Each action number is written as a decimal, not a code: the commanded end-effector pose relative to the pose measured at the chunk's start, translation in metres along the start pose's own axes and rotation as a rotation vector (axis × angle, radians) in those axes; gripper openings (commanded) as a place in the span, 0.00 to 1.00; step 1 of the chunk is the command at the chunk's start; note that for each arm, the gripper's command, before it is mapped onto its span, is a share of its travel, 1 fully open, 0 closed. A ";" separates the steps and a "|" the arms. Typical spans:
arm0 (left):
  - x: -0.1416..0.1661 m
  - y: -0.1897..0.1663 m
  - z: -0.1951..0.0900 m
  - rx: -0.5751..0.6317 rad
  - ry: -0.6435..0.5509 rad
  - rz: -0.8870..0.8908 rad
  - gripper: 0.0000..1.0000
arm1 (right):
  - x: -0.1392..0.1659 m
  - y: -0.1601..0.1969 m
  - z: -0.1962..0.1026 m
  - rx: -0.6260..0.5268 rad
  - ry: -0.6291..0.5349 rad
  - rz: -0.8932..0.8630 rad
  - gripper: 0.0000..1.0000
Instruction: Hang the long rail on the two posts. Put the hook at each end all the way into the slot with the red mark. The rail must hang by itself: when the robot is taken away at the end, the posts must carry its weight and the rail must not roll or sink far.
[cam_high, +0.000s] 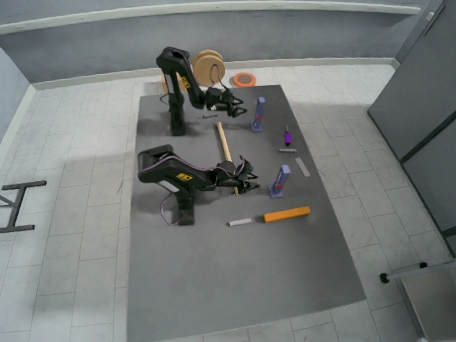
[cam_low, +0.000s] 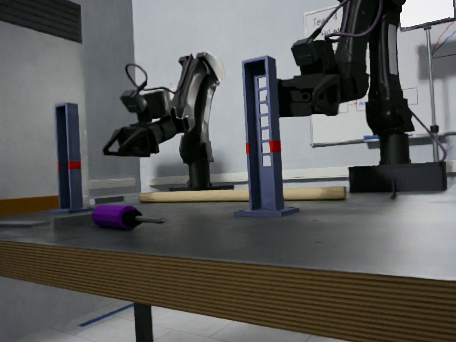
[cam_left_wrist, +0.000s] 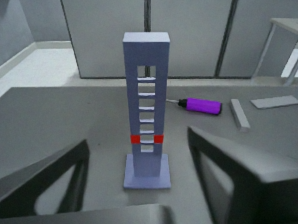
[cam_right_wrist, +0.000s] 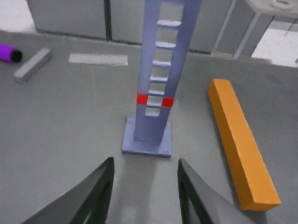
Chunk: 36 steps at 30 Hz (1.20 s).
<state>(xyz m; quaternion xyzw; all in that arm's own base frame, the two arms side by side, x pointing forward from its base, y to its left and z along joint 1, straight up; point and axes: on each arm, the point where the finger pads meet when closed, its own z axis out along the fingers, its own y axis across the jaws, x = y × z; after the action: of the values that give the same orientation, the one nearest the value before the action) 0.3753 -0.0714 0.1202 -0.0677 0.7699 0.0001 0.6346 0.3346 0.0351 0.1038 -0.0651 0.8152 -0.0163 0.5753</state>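
Observation:
The long wooden rail (cam_high: 226, 150) lies flat on the grey mat between the two arms; it also shows in the exterior view (cam_low: 240, 194). Two blue slotted posts stand upright, each with a red mark: the far post (cam_high: 258, 114) (cam_low: 263, 135) (cam_left_wrist: 146, 107) and the near post (cam_high: 280, 181) (cam_low: 68, 157) (cam_right_wrist: 160, 75). My left gripper (cam_high: 240, 111) (cam_left_wrist: 137, 139) is open and empty, in the air facing the far post. My right gripper (cam_high: 252, 182) (cam_right_wrist: 146, 164) is open and empty, well above the rail's near end and facing the near post.
A purple-handled tool (cam_high: 287, 136) (cam_low: 117, 216) lies right of the posts. An orange block (cam_high: 287, 214) (cam_right_wrist: 240, 145) and two grey bars (cam_high: 302, 166) (cam_high: 240, 221) lie near the near post. A wooden spool (cam_high: 208, 65) and an orange disc (cam_high: 244, 79) are at the back.

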 end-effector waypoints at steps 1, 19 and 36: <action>0.014 0.000 0.002 -0.001 0.052 0.049 0.55 | 0.008 0.015 0.016 -0.065 0.136 -0.155 0.48; 0.078 -0.017 0.019 0.129 0.404 0.487 0.48 | 0.047 0.053 0.030 -0.352 0.523 -0.620 0.48; 0.125 -0.025 0.008 0.373 0.746 0.850 0.48 | 0.065 0.074 0.014 -0.648 0.744 -0.913 0.48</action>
<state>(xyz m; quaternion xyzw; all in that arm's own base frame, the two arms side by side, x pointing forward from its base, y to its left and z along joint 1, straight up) 0.3748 -0.1083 0.0189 0.3008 0.8811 0.1000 0.3509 0.3289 0.0935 0.0296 -0.5165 0.8343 -0.0520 0.1856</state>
